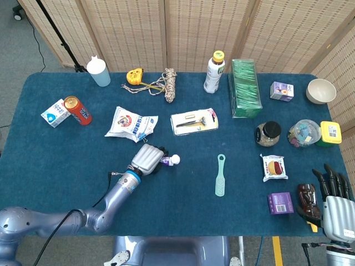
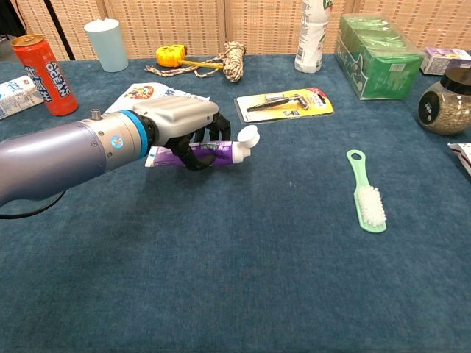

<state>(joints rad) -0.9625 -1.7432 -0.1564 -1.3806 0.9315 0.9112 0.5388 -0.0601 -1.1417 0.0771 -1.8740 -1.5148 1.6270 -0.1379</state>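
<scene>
My left hand point(image 1: 147, 158) point(image 2: 179, 123) grips a purple toothpaste tube point(image 2: 221, 153) with a white cap point(image 1: 175, 160) point(image 2: 248, 137). Its fingers are curled round the tube's body. The cap end sticks out to the right and is tilted up, a little off the blue table point(image 1: 66, 155). The hand is just in front of a white snack bag point(image 1: 132, 123) point(image 2: 146, 93). My right hand point(image 1: 334, 195) shows only in the head view, at the table's near right corner. Its fingers are straight and apart, holding nothing, beside a dark brown bottle point(image 1: 308, 200).
A green brush point(image 1: 220, 176) point(image 2: 366, 193) lies right of the tube, a razor pack point(image 1: 194, 121) point(image 2: 287, 103) behind it. A red can point(image 1: 78, 110) point(image 2: 44, 65) stands far left. A purple box point(image 1: 280, 203), snack packet point(image 1: 274, 167) and jar point(image 1: 268, 133) sit near the right hand.
</scene>
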